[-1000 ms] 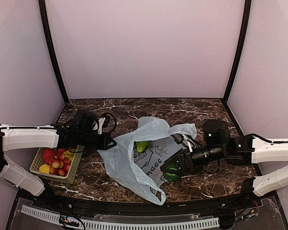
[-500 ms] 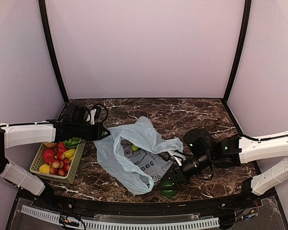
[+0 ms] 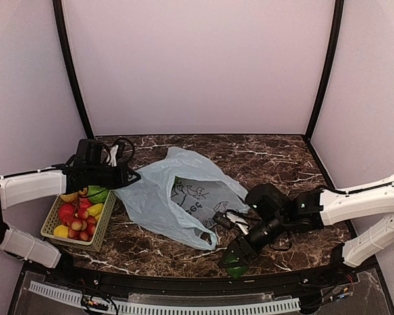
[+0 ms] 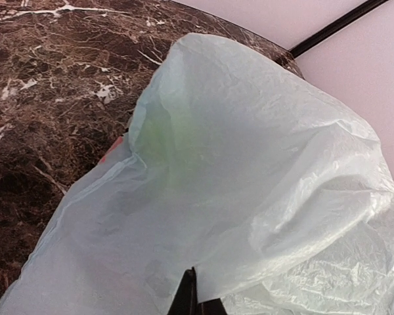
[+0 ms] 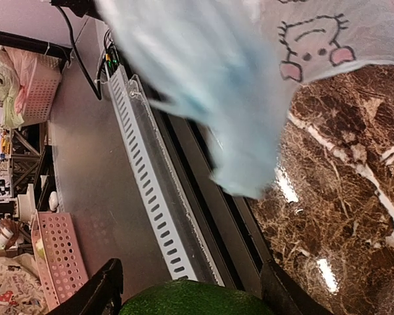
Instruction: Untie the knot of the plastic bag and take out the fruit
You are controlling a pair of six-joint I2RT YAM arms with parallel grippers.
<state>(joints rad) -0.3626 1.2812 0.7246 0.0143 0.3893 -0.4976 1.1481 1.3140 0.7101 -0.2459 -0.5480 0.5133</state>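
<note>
- Woven basket point(image 3: 51, 230) sits far L at the near table edge. It holds red fruits point(image 3: 75, 220), yellow fruits point(image 3: 61, 231) and, at its back rim, the other green fruit point(image 3: 97, 194).
- L gripper point(image 3: 130, 177) hangs just R of the basket's back corner, pressed together and pinching the L edge of the plastic bag point(image 3: 161, 203). L wrist view: dark fingertips point(image 4: 187, 296) closed at frame bottom, w/ film draped above them.
- Bag spreads over the middle of the table point(image 3: 276, 157). Its long axis runs from the L gripper down-R toward the near edge. It looks lifted and billowed, mouth gaping open, cartoon print facing up. A greenish tint shows thru the film in the L wrist view; can't tell if that's inside or behind.
- Knot: none visible anywhere; prob. already undone, as the mouth looks loose.
- R gripper point(image 3: 238, 257) is at the near edge, just R of the bag's lower tip. Jaws are spread wide around the green fruit point(image 3: 235, 268), clamping it on both sides. R wrist view shows the fruit's top between the two fingers.
- Key relation: the basket lies well to the L of the held fruit, w/ the whole bag between. L arm is far nearer the basket but busy w/ the bag, so the R arm prob. has to carry the fruit L, across the bag.
</note>
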